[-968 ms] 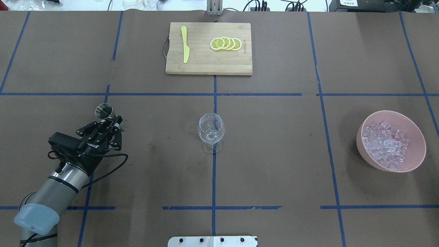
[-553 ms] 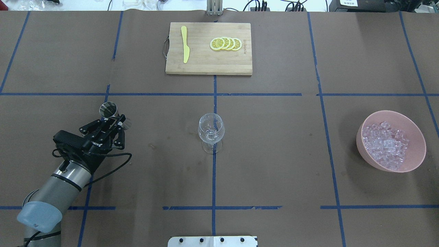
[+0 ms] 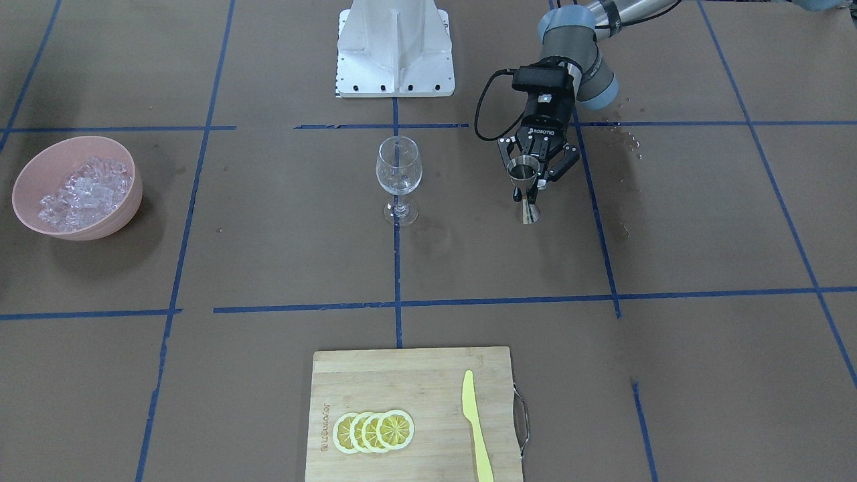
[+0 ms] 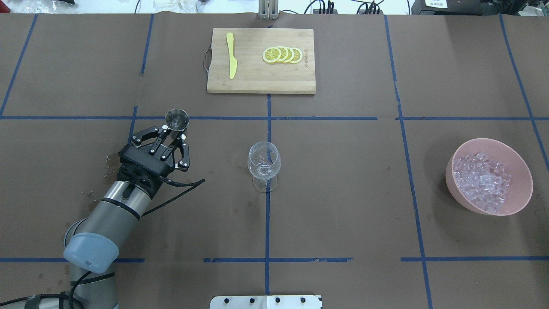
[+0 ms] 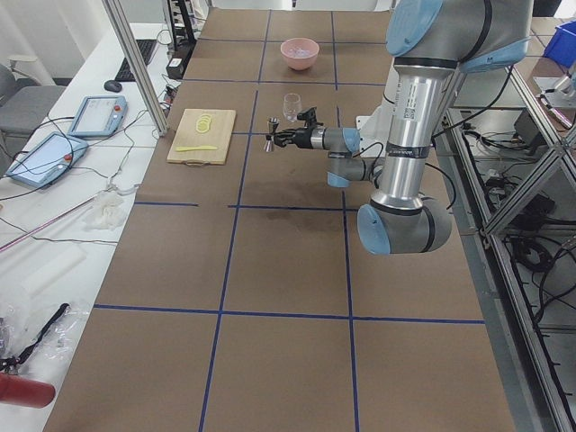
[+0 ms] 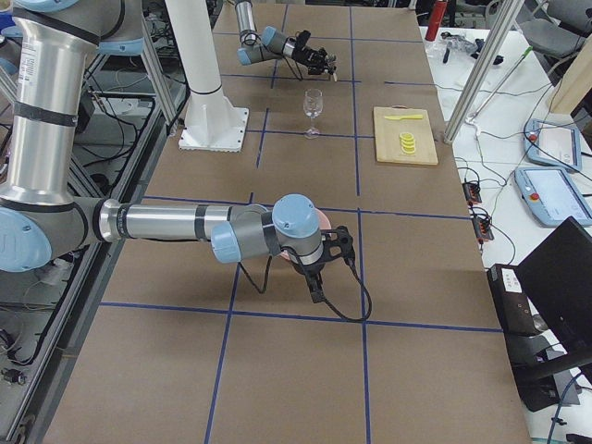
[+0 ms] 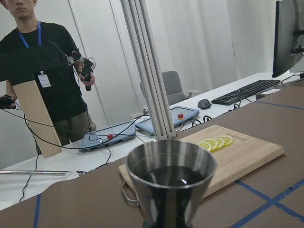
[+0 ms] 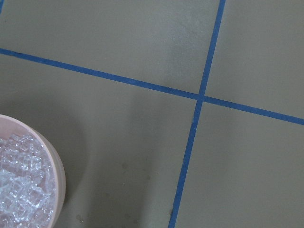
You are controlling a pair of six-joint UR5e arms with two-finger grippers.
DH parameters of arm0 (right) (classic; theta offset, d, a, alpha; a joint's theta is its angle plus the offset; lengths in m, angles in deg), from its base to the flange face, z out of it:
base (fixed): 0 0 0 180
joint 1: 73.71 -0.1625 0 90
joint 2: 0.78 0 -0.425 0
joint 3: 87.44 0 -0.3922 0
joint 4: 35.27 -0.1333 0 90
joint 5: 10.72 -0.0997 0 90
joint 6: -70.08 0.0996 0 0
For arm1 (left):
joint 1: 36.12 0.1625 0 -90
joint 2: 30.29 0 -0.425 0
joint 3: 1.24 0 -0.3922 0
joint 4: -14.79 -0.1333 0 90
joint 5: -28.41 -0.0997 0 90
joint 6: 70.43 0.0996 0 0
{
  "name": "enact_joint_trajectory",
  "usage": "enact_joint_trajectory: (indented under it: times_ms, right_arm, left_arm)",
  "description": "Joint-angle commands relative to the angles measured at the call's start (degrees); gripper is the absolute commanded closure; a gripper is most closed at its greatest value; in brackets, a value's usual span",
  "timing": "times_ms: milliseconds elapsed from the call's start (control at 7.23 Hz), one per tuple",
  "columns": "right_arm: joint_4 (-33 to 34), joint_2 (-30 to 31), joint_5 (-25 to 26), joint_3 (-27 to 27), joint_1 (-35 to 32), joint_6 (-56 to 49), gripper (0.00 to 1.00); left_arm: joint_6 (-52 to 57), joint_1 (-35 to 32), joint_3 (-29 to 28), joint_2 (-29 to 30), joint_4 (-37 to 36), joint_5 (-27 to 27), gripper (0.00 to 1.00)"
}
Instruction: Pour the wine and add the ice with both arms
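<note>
Steel jigger (image 4: 176, 120): upright, clear wine (image 7: 173, 176) inside, ten o'clock from glass (image 4: 263, 161).
Left gripper (image 4: 173, 134): fingers clamped on its waist.
Right gripper (image 6: 316, 282): fingers open.

Brown counter (image 4: 343, 193) gridded with blue tape: bears a wooden cutting board (image 4: 257, 83), a stemmed glass (image 4: 264, 165), and, well apart, a pink bowl (image 4: 522, 184).

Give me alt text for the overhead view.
The left end effector holds a jigger left of a wine glass. A pink bowl of ice sits far right; a cutting board with lemon slices and a knife lies beyond.
</note>
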Motion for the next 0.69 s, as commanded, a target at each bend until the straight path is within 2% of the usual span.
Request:
enact_joint_trajectory:
  times_ms: [0,277,553]
  right_arm:
    - [0.1,0.2,0.0,0.0,0.0,0.0,0.0]
    - [0.1,0.2,0.0,0.5,0.0,0.1,0.0]
    - [0.1,0.4,0.0,0.6,0.0,0.1,0.0]
  left_arm:
    - [3.2,0.2,2.8,4.2,-11.0,-0.1,1.0]
    - [6.5,0.6,3.8,7.9,-13.6,-0.3,1.0]
    - [6.3,2.5,3.3,8.5,-13.7,-0.3,1.0]
